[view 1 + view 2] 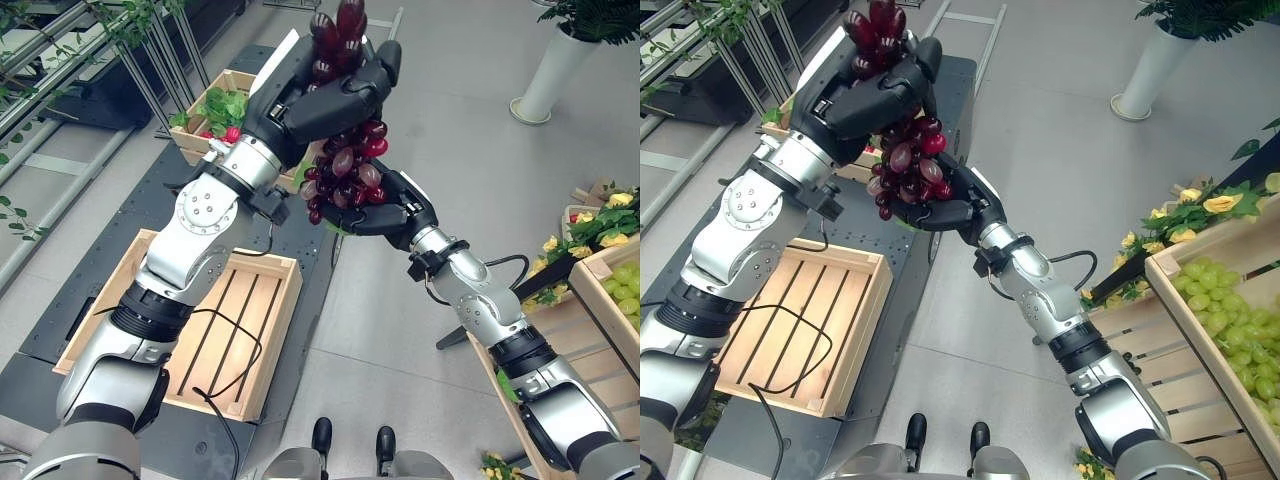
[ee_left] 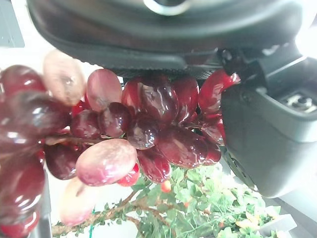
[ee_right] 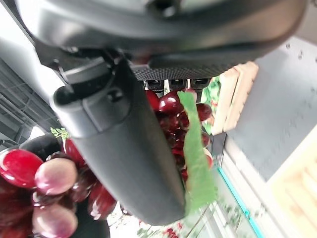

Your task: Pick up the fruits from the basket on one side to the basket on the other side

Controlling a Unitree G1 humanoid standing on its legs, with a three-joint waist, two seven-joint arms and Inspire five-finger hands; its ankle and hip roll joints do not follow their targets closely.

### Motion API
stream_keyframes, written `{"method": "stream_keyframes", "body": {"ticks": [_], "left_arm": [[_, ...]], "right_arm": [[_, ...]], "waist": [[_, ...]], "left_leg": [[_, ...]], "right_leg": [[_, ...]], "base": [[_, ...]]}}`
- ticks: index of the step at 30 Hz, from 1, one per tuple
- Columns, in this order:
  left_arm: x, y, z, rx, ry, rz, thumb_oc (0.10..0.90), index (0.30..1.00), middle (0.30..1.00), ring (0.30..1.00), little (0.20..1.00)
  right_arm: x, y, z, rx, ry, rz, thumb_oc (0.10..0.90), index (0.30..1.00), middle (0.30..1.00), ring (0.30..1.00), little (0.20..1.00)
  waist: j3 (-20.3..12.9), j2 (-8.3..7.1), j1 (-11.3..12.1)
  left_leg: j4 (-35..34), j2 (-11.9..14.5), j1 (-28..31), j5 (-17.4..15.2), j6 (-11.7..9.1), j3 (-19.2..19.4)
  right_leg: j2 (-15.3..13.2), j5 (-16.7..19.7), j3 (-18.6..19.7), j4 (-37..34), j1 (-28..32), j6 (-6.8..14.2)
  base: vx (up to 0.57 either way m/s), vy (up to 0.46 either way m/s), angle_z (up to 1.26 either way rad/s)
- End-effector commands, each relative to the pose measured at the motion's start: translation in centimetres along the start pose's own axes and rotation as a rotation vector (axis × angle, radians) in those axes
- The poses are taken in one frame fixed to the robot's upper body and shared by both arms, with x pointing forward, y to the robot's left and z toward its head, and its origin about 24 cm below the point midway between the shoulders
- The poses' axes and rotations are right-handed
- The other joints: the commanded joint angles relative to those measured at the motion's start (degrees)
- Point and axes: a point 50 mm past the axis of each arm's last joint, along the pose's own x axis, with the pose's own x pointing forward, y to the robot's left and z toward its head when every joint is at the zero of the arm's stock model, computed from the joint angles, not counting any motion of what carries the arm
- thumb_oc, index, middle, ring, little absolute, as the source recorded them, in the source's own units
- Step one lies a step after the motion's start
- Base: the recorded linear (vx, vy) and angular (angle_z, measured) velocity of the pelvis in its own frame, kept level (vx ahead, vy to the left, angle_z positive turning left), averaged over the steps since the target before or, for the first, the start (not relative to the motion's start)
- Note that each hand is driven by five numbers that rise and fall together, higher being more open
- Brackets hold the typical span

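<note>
On our left we see an empty wooden crate (image 1: 262, 340) with a slatted bottom lying on the dark platform (image 1: 175, 190); nothing has been set in it, so we judge that it is the target basket and that the delivery is still to come. Above and beyond it, our left hand (image 1: 335, 95) has its fingers curled round the upper part of a bunch of red grapes (image 1: 345, 170), which is held in mid-air over the grey floor, between the two sides. Just below, our right hand (image 1: 395, 215) cups the lower end of the same bunch, its fingers and thumb still spread about the berries. We judge this to be a handover from one hand to the other, roughly halfway through moving this fruit. Further right, the source crate (image 1: 1170, 265) holds green grapes (image 1: 1230, 330) yet to be carried across.

The bunch itself is long and hanging, its berries glossy, oval, deep red to purple, a few paler and pinkish, with a green leaf (image 3: 198, 158) showing by the right hand.
</note>
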Motion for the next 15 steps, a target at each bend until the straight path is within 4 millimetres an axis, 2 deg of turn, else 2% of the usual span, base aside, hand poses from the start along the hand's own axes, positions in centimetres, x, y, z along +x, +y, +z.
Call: {"method": "stream_keyframes", "body": {"ticks": [1, 6, 12, 14, 15], "left_arm": [[2.1, -0.2, 2.0, -0.069, -0.144, 0.013, 0.400, 0.300, 0.300, 0.300, 0.300], [1.9, 0.5, 0.9, -0.065, -0.104, 0.060, 0.400, 0.300, 0.300, 0.300, 0.300], [1.8, 1.4, -0.8, -0.078, -0.045, 0.120, 0.400, 0.300, 0.300, 0.300, 0.300], [1.7, 1.6, -0.9, -0.078, -0.039, 0.132, 0.400, 0.300, 0.300, 0.300, 0.300], [1.7, 1.8, -1.0, -0.077, -0.036, 0.140, 0.400, 0.300, 0.300, 0.300, 0.300]], "right_arm": [[1.8, 3.1, 1.7, 0.165, -0.171, 0.194, 0.800, 0.900, 0.900, 0.900, 0.900], [1.8, 5.0, 2.6, 0.279, -0.282, 0.317, 0.800, 0.900, 0.900, 0.900, 0.900], [1.9, 5.8, 3.7, 0.292, -0.356, 0.339, 0.800, 0.900, 0.900, 0.900, 0.900], [1.8, 5.7, 3.7, 0.288, -0.361, 0.333, 0.482, 0.422, 0.422, 0.422, 0.422], [1.8, 5.6, 3.6, 0.286, -0.361, 0.329, 0.400, 0.300, 0.300, 0.300, 0.300]], "waist": [[-16.92, 1.53, 0.70], [-17.04, 1.71, 0.91], [-17.29, 1.82, 0.64], [-17.39, 1.82, 0.58], [-17.45, 1.82, 0.54]], "left_leg": [[-0.21, -1.29, -0.86, -5.10, -1.87, 0.93], [-0.21, -1.30, -0.85, -5.09, -1.75, 0.76], [-0.21, -1.24, -0.89, -5.02, -1.66, 1.00], [-0.21, -1.22, -0.89, -5.05, -1.65, 1.06], [-0.21, -1.20, -0.89, -5.04, -1.66, 1.13]], "right_leg": [[2.03, 0.04, -1.23, 0.06, -1.66, -1.87], [2.00, -0.10, -1.29, 0.06, -1.55, -1.85], [2.03, -0.08, -1.04, 0.06, -1.69, -1.79], [2.03, -0.08, -0.93, 0.06, -1.73, -1.75], [2.03, -0.07, -0.88, 0.06, -1.75, -1.73]], "base": [[0.00, 0.000, 0.00], [0.00, 0.000, 0.00], [0.01, 0.001, -0.01], [0.02, 0.003, -0.04], [0.02, 0.002, -0.03]]}}
